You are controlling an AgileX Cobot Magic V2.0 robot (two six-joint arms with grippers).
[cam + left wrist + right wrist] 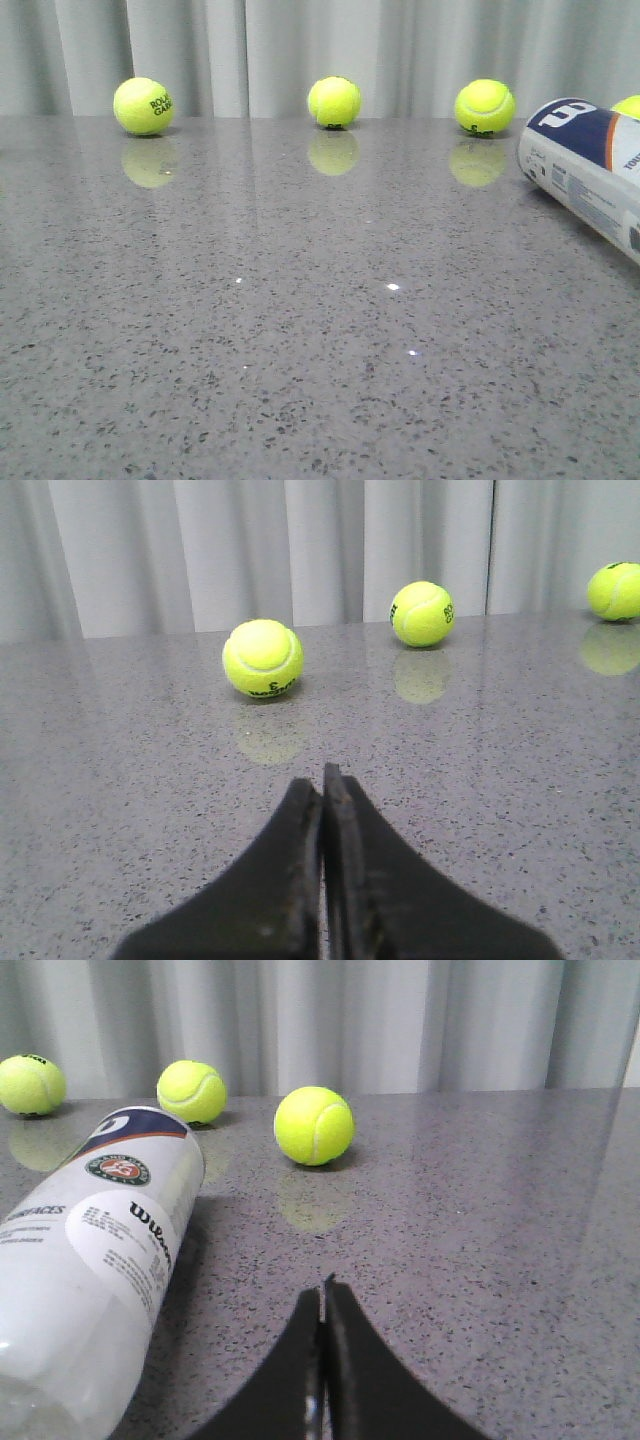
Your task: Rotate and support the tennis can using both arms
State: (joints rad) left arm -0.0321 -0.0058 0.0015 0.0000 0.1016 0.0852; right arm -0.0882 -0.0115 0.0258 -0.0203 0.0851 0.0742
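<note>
The tennis can (590,170) lies on its side at the right edge of the grey table, its navy "W" end toward the back left. In the right wrist view the can (95,1250) shows its round emblem and text, lying beside my right gripper (323,1290), which is shut, empty and apart from the can. My left gripper (322,778) is shut and empty over bare table, with no can in its view. Neither gripper shows in the front view.
Three tennis balls stand along the back edge before the grey curtain: one at the left (144,106), one in the middle (334,102), one at the right (485,107). A fourth ball (628,106) peeks out behind the can.
</note>
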